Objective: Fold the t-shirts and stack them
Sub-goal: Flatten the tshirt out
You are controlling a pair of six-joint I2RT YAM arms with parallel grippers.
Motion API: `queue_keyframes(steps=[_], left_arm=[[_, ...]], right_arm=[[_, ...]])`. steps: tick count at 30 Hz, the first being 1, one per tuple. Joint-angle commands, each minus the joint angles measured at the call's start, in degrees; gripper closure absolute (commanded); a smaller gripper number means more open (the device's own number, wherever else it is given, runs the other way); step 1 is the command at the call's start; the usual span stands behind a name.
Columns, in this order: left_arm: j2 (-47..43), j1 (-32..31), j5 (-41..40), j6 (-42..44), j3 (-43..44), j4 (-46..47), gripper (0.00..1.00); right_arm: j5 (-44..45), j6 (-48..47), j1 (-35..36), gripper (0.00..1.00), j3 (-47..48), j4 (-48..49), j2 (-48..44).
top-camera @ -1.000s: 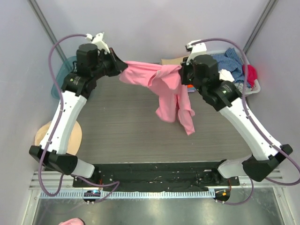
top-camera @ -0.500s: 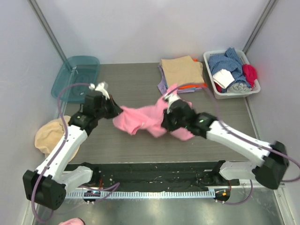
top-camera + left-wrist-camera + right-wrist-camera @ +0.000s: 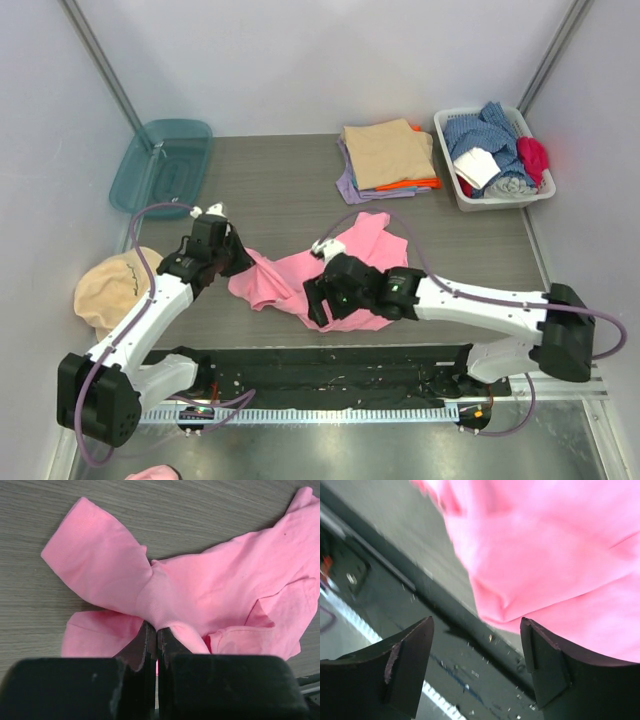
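Left end effector [image 3: 156, 630] pinched closed on crumpled pink t-shirt [image 3: 215, 585], which lies near the counter [image 3: 150, 510] front edge; right end effector [image 3: 476, 625] spread wide, empty, above the cloth.

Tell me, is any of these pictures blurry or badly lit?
Right wrist view: blurred, the pink t-shirt and table streaky. Left wrist view: crisp creases and wood grain, though the left gripper is a dark shape without detail. Top view: sharp, evenly lit, shadows faint.
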Motion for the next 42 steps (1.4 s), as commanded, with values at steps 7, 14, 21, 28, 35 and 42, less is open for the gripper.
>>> queue_keyframes(steps=[7,14,21,28,35,42], left_arm=[[-0.9,0.3,-3.6,0.0,2.5,1.9,1.0],[-2.2,0.3,-3.5,0.0,2.0,0.9,1.0],[-2.9,0.3,-3.4,-0.8,0.3,1.0,1.0],[0.5,0.3,-2.6,-1.4,-0.1,4.1,1.0],[10.9,0.3,0.2,-1.6,2.8,10.7,1.0],[27.3,0.3,6.8,-0.9,13.9,18.3,1.0]], right_arm=[[24.6,-1.7,-16.8,0.21,3.8,-1.4,-5.4],[26.4,-3.5,-26.2,0.21,4.9,2.0,5.7],[23.7,-3.6,-26.6,0.21,3.6,5.1,13.6],[16.1,-2.6,-26.6,0.23,-4.8,6.6,10.2],[10.0,1.6,-22.0,0.25,-14.8,7.0,4.3],[7.3,9.3,-7.5,0.25,-16.0,8.5,3.9]])
